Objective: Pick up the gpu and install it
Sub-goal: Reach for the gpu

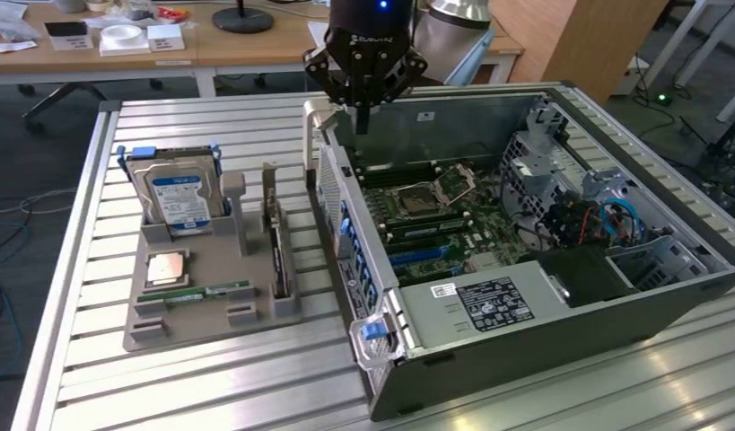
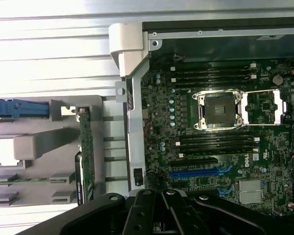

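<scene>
Approach step: black gripper (image 1: 361, 118) upper centre over open grey metal case (image 1: 607, 332), jaws together, empty; thin green gpu card (image 1: 275, 241) ungrasped, left-centre; needs top-edge alignment.

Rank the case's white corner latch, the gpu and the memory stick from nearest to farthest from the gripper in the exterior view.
From the gripper:
1. White corner latch, just beside it at the far corner of the case.
2. gpu, on edge in the grey holder, on its case side.
3. Memory stick, flat near the holder's front, toward the exterior view's left.
</scene>
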Robot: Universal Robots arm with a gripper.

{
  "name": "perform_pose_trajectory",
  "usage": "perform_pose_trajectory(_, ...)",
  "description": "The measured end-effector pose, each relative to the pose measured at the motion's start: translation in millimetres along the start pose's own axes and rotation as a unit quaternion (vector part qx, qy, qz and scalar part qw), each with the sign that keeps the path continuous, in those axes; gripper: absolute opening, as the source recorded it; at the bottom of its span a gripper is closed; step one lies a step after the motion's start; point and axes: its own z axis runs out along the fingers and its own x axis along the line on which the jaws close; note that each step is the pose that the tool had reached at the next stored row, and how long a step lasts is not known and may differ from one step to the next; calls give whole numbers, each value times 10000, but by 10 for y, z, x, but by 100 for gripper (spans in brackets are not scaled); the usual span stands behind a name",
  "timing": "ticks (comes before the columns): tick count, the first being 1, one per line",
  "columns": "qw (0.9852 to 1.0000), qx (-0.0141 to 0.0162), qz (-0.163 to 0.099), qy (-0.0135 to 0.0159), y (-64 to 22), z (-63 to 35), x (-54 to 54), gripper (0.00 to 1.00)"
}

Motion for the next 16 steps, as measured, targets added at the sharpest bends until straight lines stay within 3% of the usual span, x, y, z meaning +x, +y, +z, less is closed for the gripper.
perform_pose_trajectory(16, 10000, 0, 0, -1, -16, -4, 249, 11)
